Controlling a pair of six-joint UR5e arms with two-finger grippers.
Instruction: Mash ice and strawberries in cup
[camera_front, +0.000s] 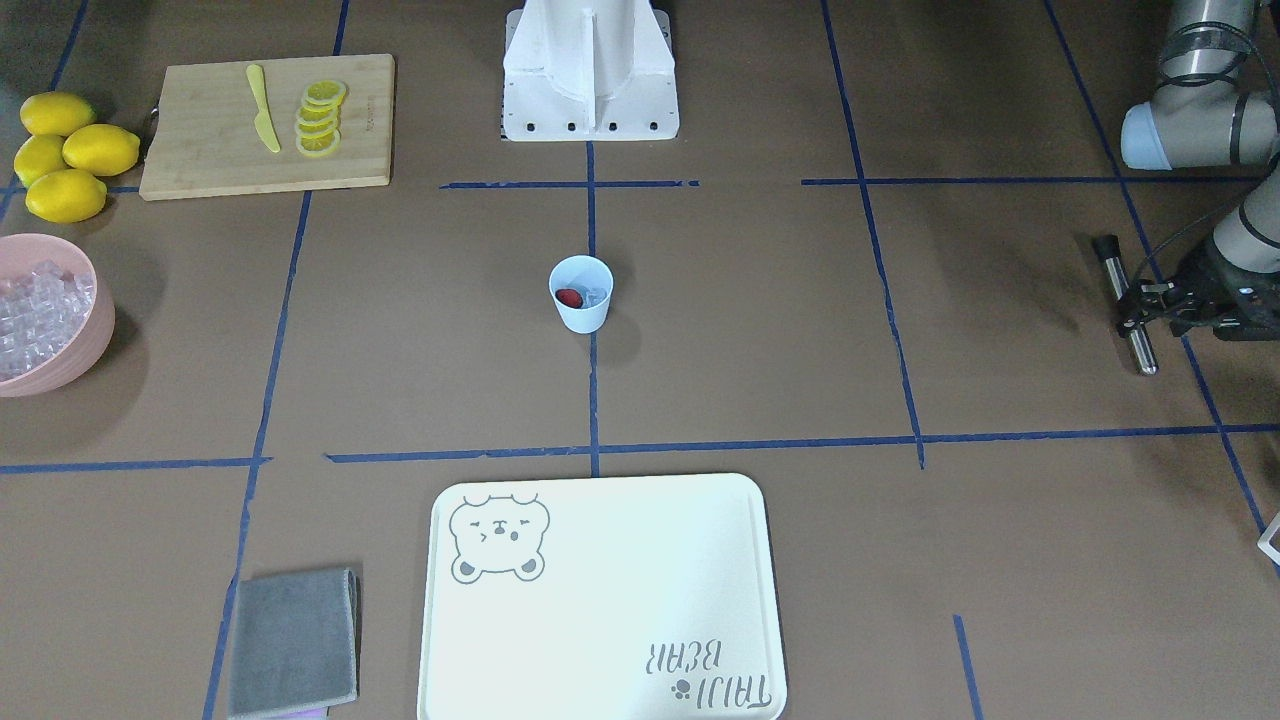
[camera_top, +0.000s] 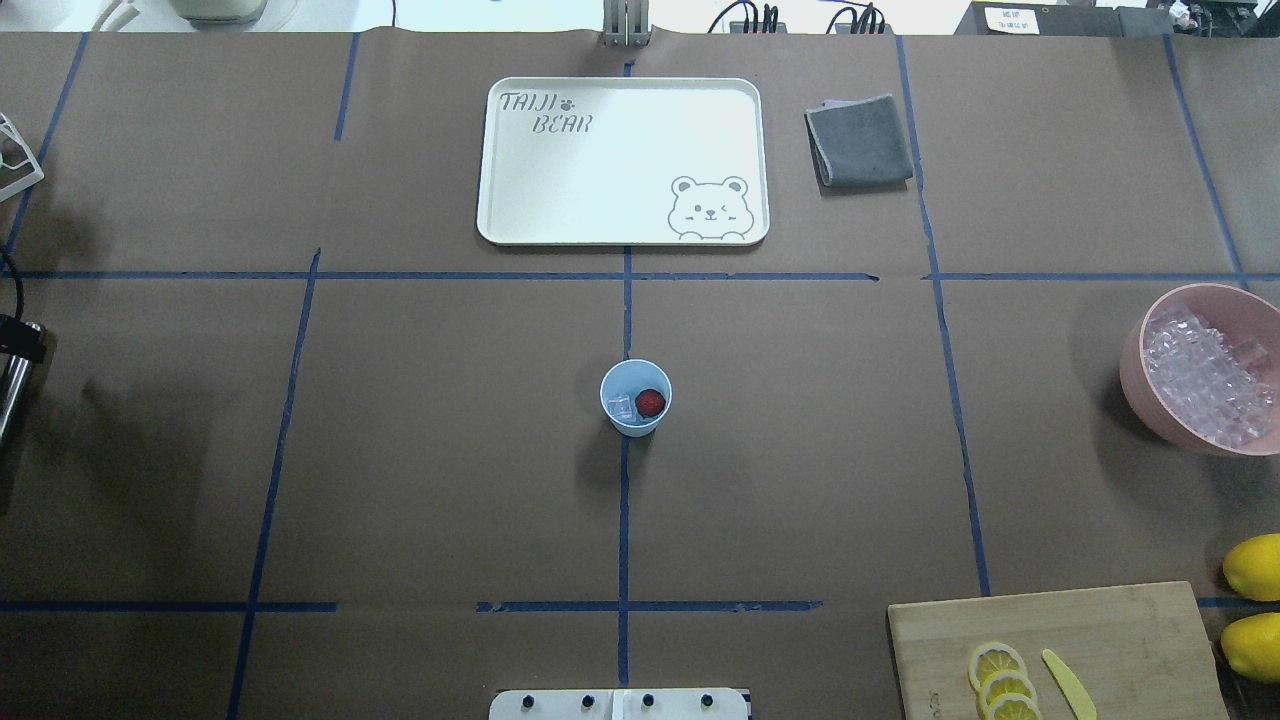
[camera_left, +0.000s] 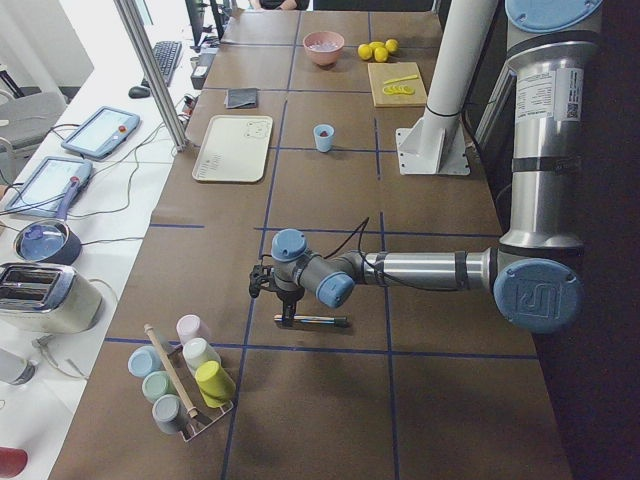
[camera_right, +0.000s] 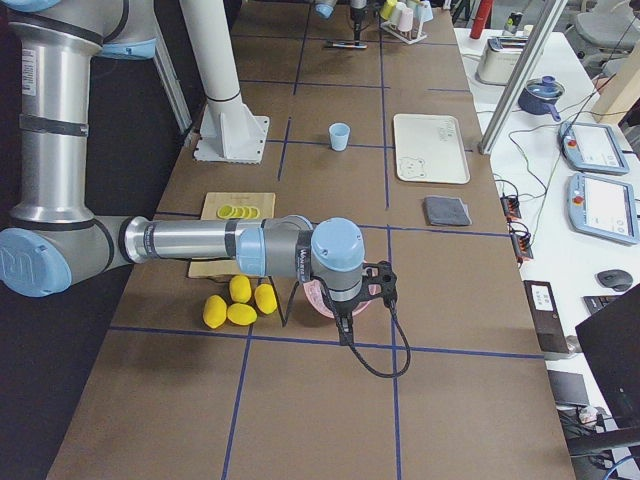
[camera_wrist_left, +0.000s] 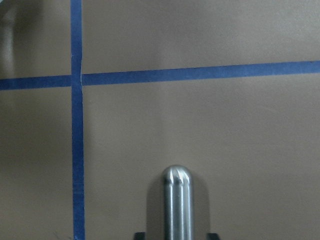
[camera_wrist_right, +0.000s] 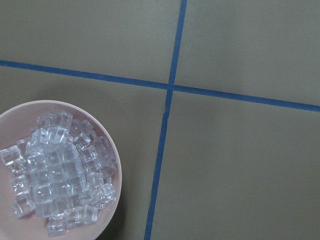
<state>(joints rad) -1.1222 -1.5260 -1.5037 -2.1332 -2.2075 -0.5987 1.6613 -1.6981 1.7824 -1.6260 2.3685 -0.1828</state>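
The pale-blue cup (camera_front: 581, 300) (camera_top: 635, 400) stands upright at the table's centre. Inside it lie one dark-red strawberry (camera_top: 650, 402) and a little clear ice (camera_top: 621, 406). Far off, at the table's left end, my left gripper (camera_front: 1132, 308) (camera_wrist_left: 175, 234) points down over a steel muddler (camera_front: 1143, 350) (camera_wrist_left: 176, 200) lying on the table. Its fingers straddle the rod with gaps on both sides, so it is open. My right gripper (camera_right: 378, 285) hovers beside the pink bowl (camera_wrist_right: 112, 165) of ice cubes (camera_wrist_right: 55, 170). I cannot tell whether it is open or shut.
Lemons (camera_front: 65, 150) and a cutting board (camera_front: 200, 150) with lemon slices and a yellow knife sit near the pink bowl (camera_front: 90, 330). A cream tray (camera_front: 600, 600) and grey cloth (camera_front: 295, 640) lie at the far edge. A rack of cups (camera_left: 185, 375) stands beyond the muddler.
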